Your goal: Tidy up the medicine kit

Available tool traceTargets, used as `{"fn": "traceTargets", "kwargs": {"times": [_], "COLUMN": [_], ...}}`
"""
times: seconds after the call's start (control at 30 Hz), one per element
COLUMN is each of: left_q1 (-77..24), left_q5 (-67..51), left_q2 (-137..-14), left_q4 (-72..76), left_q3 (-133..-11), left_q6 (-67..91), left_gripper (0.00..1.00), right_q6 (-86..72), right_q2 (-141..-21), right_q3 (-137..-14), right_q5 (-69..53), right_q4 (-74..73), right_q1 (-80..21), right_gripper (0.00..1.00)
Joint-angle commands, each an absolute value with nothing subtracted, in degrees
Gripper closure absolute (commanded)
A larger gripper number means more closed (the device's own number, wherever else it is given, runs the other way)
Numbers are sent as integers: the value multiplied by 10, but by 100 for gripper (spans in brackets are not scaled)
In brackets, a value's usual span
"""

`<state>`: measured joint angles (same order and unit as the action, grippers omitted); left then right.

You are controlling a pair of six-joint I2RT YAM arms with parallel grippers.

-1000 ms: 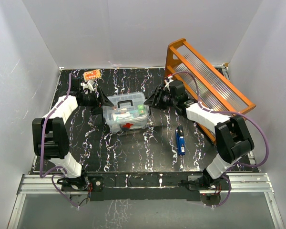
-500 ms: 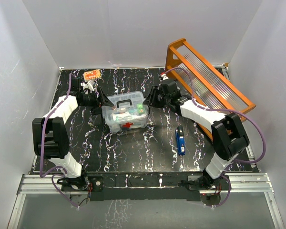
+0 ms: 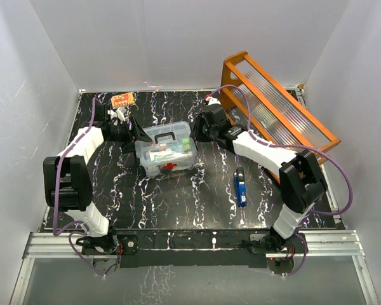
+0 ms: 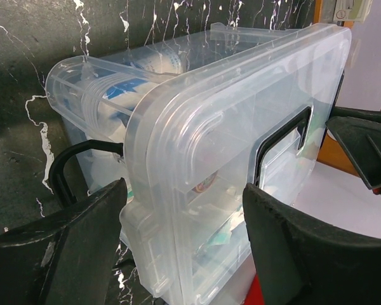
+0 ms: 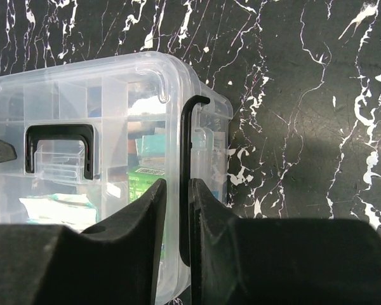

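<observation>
My right gripper (image 5: 178, 254) is parted around the medicine kit's (image 3: 167, 151) black side latch (image 5: 185, 171); left gripper (image 4: 184, 248) spread, bracing the box; swing latch gently.

The table (image 3: 178, 197) is black with white marble-like veins. The medicine kit (image 3: 167, 151) is clear plastic, with a red cross (image 3: 170, 167) on its front and a black handle (image 3: 166, 136) on its clear lid; green and white contents show through. The rack (image 3: 276, 114) is orange, with ribbed clear panels. A blue item (image 3: 240, 187) lies on the table, and a small orange packet (image 3: 122, 100) lies at the far edge. The arms are white and black, with purple cables. The walls are white.
</observation>
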<state>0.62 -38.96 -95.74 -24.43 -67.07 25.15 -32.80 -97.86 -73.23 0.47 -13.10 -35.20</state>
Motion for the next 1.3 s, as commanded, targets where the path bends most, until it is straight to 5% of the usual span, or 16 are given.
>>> {"fn": "traceTargets", "kwargs": {"times": [0.0,0.17,0.3,0.53,0.83,1.27], "left_q1": [5,5,7,29,65,66], "left_q5": [-349,-287,-248,-180,-293,-382], "left_q2": [-964,-939,-915,-826,-787,-810], "left_q4": [-282,-307,-309,-204,-43,135], "left_q3": [-688,-733,-756,-649,-494,-379], "left_q6": [240,232,229,308,414,540], "left_gripper": [30,20,3,1,1,1], "right_q6": [-316,-300,-272,-220,-166,-147], "right_q2": [-976,-967,-968,-994,-1099,-1174], "right_q3": [-754,-788,-833,-894,-1012,-1061], "right_q5": [-7,30,52,96,133,197], "right_q4": [-135,-171,-209,-255,-308,-347], "right_q1": [-369,-369,-369,-396,-478,-514], "right_gripper": [80,57,45,39,25,25]}}
